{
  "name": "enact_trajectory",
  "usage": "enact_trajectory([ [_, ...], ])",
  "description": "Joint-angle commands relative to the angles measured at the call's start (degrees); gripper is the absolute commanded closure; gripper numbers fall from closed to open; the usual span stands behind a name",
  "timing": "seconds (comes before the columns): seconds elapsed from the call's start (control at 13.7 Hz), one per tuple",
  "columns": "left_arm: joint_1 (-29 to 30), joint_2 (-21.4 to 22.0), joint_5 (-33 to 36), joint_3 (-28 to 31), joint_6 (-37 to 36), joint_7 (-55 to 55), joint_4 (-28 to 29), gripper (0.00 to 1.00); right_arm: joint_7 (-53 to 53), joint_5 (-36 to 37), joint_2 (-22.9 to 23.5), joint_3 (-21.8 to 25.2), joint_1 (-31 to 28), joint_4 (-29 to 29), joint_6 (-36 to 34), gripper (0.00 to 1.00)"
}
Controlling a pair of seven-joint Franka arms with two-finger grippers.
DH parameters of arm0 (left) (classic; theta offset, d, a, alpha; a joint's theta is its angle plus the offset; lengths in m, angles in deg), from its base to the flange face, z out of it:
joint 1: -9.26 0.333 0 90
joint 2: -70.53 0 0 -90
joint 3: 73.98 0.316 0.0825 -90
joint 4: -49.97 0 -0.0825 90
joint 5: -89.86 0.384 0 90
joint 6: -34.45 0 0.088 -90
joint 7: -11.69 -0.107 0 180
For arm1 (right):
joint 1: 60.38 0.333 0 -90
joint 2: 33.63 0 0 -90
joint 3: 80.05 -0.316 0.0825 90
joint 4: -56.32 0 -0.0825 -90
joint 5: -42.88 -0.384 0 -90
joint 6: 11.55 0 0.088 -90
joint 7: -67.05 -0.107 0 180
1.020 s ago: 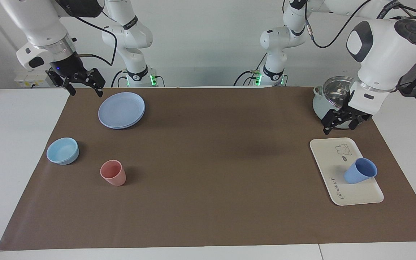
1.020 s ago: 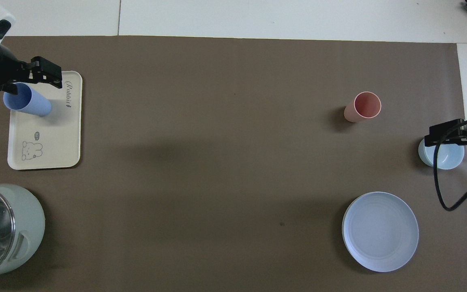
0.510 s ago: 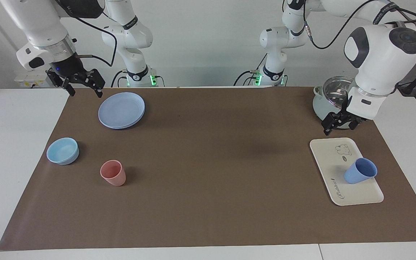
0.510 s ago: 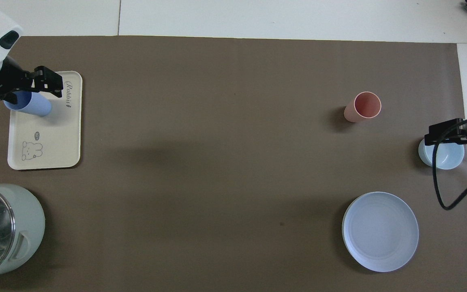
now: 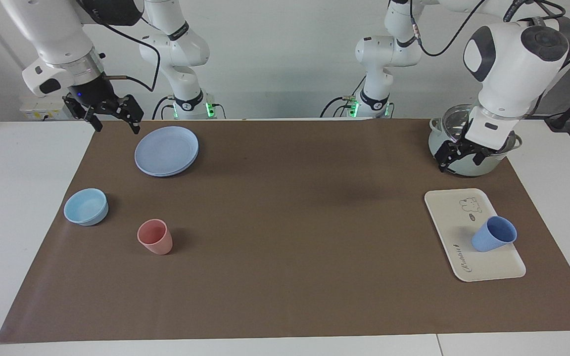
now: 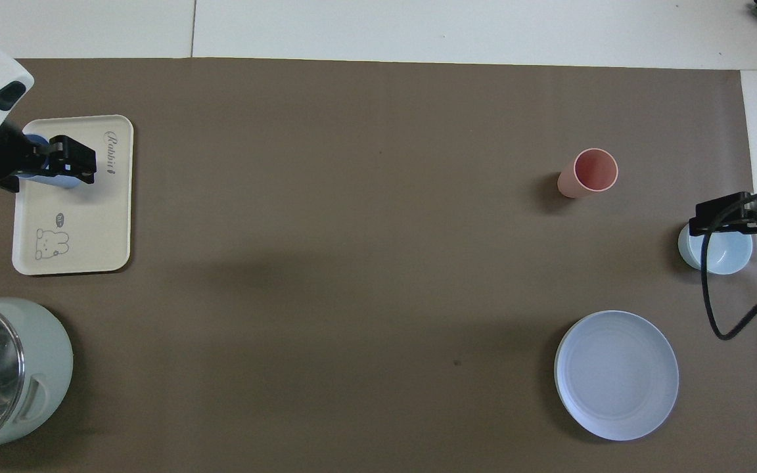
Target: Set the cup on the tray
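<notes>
Your periwinkle cup (image 5: pixel 494 234) stands upright on the cream tray (image 5: pixel 451 222) at the left arm's end of the table, on the half farther from the robots. Your left gripper (image 5: pixel 460 157) hangs empty in the air, jaws spread, in front of the pale green pot (image 5: pixel 483 165). Your right gripper (image 5: pixel 112 112) waits with fingers parted, raised near the blue plate (image 5: pixel 166 150).

- periwinkle-blue ribbed plastic tumbler (image 5: pixel 494 234);
- cream-white rectangular tray (image 5: pixel 448 232), cartoon animal drawing, cursive lettering;
- pink plastic tumbler (image 5: pixel 155 237);
- light-blue shallow bowl (image 5: pixel 86 206);
- round pale-blue plate (image 5: pixel 166 150);
- brown table mat (image 5: pixel 285 227)
</notes>
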Motion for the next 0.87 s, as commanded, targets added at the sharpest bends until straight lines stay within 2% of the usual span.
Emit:
enact_trajectory([
  [0.0,-2.58,6.05,-1.32,3.20,0.18,-2.74,6.12,0.00,-1.30,1.04,-0.72,-0.20,-0.04,1.26,1.29,0.00],
  [0.15,-2.75,7.56,-1.32,3.20,-1.05,-2.74,7.54,0.00,-1.30,1.12,-0.72,-0.20,-0.04,1.26,1.11,0.00],
  [0.51,-2.05,9.49,-1.06,3.11,-6.85,-5.29,6.84,0.00,-1.21,1.04,-0.45,-0.20,-0.30,0.29,0.23,0.00],
  [0.8,-2.14,10.02,-1.49,3.02,-6.69,-5.03,7.45,0.00,-1.12,1.04,-0.45,-0.29,-0.48,0.38,0.32,0.00],
])
